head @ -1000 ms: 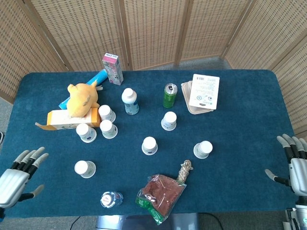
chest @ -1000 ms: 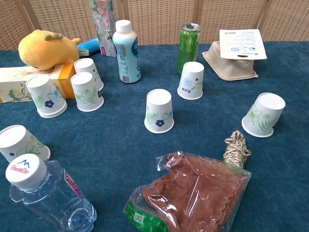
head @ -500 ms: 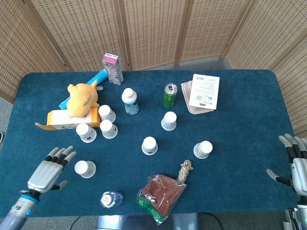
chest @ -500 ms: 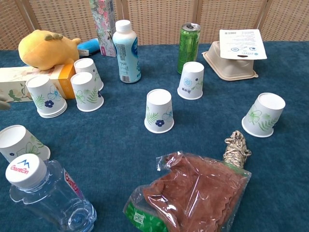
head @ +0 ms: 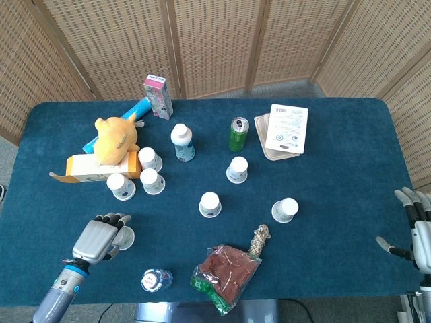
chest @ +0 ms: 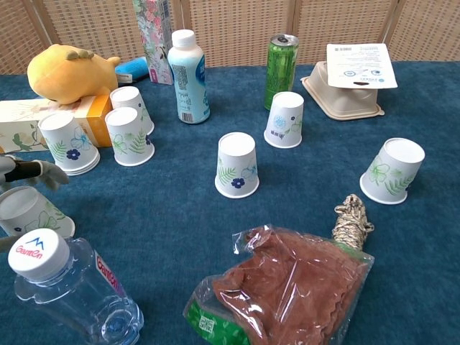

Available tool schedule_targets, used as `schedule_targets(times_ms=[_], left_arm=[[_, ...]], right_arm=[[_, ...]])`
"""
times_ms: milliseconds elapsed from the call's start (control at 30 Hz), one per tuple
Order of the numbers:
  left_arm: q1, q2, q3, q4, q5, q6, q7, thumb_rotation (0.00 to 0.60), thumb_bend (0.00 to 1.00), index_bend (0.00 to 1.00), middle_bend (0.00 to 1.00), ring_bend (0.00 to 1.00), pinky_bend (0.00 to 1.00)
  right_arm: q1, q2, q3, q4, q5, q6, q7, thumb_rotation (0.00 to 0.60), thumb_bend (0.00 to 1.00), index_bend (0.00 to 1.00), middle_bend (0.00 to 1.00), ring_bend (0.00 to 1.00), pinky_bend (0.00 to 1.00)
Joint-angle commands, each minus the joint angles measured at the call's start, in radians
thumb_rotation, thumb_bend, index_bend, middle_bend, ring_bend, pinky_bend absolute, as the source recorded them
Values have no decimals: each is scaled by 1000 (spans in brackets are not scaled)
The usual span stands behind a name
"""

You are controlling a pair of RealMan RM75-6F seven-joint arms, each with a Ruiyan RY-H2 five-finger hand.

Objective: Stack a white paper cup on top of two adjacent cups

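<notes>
The left robot hand (head: 100,237) curls over an upturned white floral paper cup (head: 124,237) near-left on the blue counter (head: 337,175), grip unclear; the right robot hand (head: 415,231) hangs spread, far right.

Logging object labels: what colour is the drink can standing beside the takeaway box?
Green, with a silver top; the slim metal drink can shows best in the chest view.
</notes>
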Motion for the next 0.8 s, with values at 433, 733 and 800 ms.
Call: schedule_targets(times_ms=[433,733,800], left_arm=[[-16,-40,-14,-1,60,80,-12,600,350,313,431,447,520],[-83,-102,-78,-40,61,68,35,600,345,313,430,446,519],[-98,-115,-91,-42,42,57,56,600,344,312,430,445,520]], right_arm=[[2,-3,-3,0,-2,-6,-7,600,64,117,0,0,0],[0,-1,-3,-1,-1,-5,-3,600,65,126,0,0,0],[0,0,-3,-1,-1,-5,1,600,65,126,0,0,0]])
